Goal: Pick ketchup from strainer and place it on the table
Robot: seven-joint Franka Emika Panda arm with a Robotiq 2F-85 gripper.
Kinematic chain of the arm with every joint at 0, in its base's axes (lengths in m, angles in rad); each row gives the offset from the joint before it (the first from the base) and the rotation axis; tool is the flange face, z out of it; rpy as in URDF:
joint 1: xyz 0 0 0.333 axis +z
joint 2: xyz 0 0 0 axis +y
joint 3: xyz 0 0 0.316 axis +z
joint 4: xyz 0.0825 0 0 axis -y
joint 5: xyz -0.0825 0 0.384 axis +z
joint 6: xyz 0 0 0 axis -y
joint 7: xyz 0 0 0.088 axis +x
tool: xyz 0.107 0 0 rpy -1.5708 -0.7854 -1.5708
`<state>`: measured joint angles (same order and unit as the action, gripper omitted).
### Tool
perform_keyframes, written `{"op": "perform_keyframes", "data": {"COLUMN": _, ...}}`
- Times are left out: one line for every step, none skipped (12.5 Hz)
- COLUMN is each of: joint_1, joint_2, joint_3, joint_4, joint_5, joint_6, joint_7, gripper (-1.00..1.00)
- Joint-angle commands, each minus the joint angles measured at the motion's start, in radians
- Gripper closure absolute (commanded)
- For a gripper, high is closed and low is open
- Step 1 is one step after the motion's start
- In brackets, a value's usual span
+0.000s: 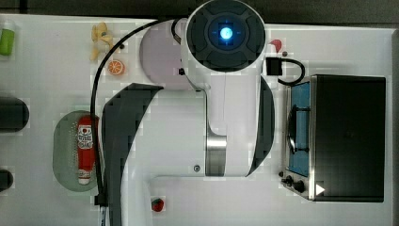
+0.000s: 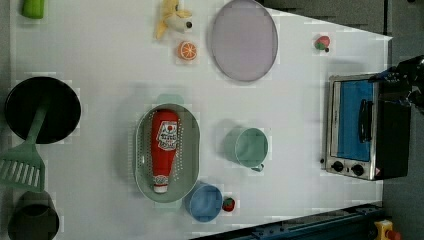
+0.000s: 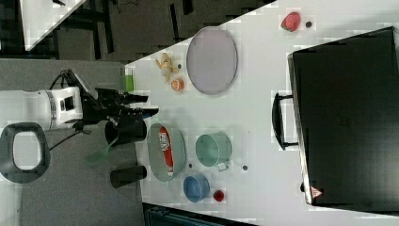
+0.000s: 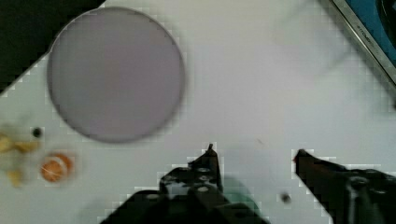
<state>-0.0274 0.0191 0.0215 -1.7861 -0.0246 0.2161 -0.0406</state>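
We see the ketchup (image 2: 165, 148) lying flat inside the strainer (image 2: 190, 150), a little left of centre in the left view, its white cap toward the bottom of the frame and its label facing up. In the top view the same ketchup (image 1: 85, 149) lies in the strainer (image 1: 63, 146) at the left side of the frame, beside the arm's dark cable, and in the right view the bottle (image 3: 166, 148) shows as a red strip inside the strainer (image 3: 157, 153) near the lower middle. The gripper (image 4: 254, 156) appears in the wrist view with its two dark fingers spread apart and nothing between them; beneath it lie the white table (image 4: 261, 84) and the grey-lilac plate (image 4: 116, 73), so it hangs near the plate and well apart from the strainer. In the right view the gripper (image 3: 148, 104) sits at the left of the frame, above the strainer in the picture. On the table (image 2: 100, 60) in the left view we also note a teal cup (image 2: 247, 146) just right of the strainer, a blue cup (image 2: 204, 202) touching its lower right rim, a strawberry (image 2: 229, 204) beside the blue cup, an orange slice (image 2: 187, 50) in the upper middle, and the toaster oven (image 2: 362, 132) at the right edge.
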Motion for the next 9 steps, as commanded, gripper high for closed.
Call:
{"op": "perform_keyframes", "data": {"joint_1": -0.099, "joint_2": -0.238, "joint_3": 0.044, "joint_4": -0.095, "joint_5": 0.039, "joint_6": -0.137, "joint_7": 0.158, "gripper": -0.59}}
{"op": "perform_keyframes", "data": {"joint_1": -0.097, "joint_2": -0.235, "joint_3": 0.058, "joint_4": -0.096, "joint_5": 0.039, "joint_6": -0.135, "joint_7": 0.158, "gripper": -0.81}}
{"op": "perform_keyframes", "data": {"joint_1": -0.093, "joint_2": -0.23, "joint_3": 0.081, "joint_4": -0.096, "joint_5": 0.039, "joint_6": -0.134, "joint_7": 0.158, "gripper": -0.99}}
{"op": "perform_keyframes", "data": {"joint_1": -0.089, "joint_2": -0.224, "joint_3": 0.109, "joint_4": -0.095, "joint_5": 0.039, "joint_6": -0.133, "joint_7": 0.158, "gripper": -1.0}}
{"op": "perform_keyframes", "data": {"joint_1": -0.085, "joint_2": -0.217, "joint_3": 0.144, "joint_4": -0.095, "joint_5": 0.039, "joint_6": -0.131, "joint_7": 0.158, "gripper": -1.0}}
{"op": "perform_keyframes", "data": {"joint_1": -0.083, "joint_2": -0.208, "joint_3": 0.183, "joint_4": -0.096, "joint_5": 0.039, "joint_6": -0.131, "joint_7": 0.158, "gripper": -1.0}}
{"op": "perform_keyframes", "data": {"joint_1": -0.083, "joint_2": -0.198, "joint_3": 0.225, "joint_4": -0.096, "joint_5": 0.039, "joint_6": -0.131, "joint_7": 0.158, "gripper": -1.0}}
{"op": "perform_keyframes", "data": {"joint_1": -0.082, "joint_2": -0.188, "joint_3": 0.268, "joint_4": -0.095, "joint_5": 0.039, "joint_6": -0.13, "joint_7": 0.158, "gripper": -1.0}}
{"op": "perform_keyframes", "data": {"joint_1": -0.081, "joint_2": -0.176, "joint_3": 0.311, "joint_4": -0.095, "joint_5": 0.039, "joint_6": -0.128, "joint_7": 0.158, "gripper": -1.0}}
